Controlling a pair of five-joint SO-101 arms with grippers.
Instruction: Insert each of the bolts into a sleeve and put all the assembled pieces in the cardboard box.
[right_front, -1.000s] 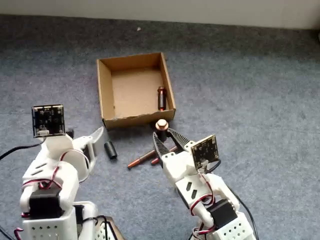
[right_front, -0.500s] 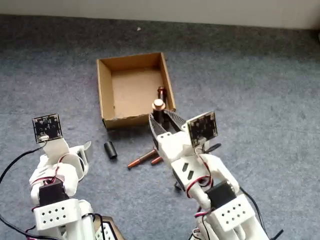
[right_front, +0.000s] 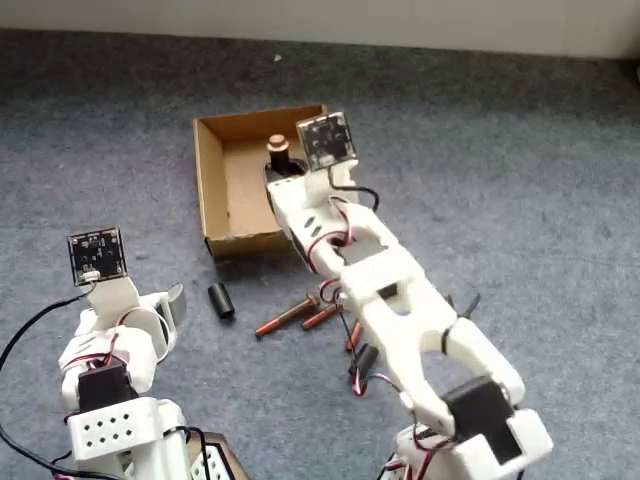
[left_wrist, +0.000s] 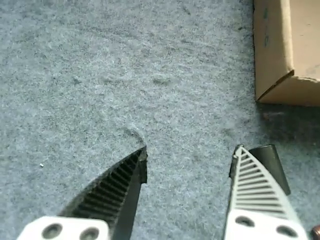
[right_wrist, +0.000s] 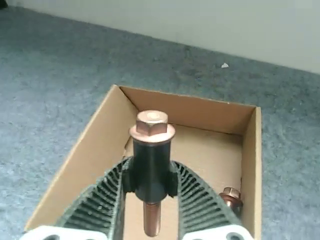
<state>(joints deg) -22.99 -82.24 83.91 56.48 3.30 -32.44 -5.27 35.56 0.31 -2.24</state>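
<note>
Bolt-and-sleeve piece (right_wrist: 151, 172) is standing upright, clenched in the right tool (right_wrist: 151, 164), which is hanging over the cardboard box (right_front: 210, 190) at upper centre. Its long axis is pointing straight down into the box, beside a finished piece (right_wrist: 231, 199). Left tool (left_wrist: 191, 149) is hovering released at lower left, near a loose sleeve (right_front: 220, 300).

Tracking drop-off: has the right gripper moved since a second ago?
Yes. The right gripper, shut on the sleeved bolt, went from in front of the cardboard box to over its inside.
</note>
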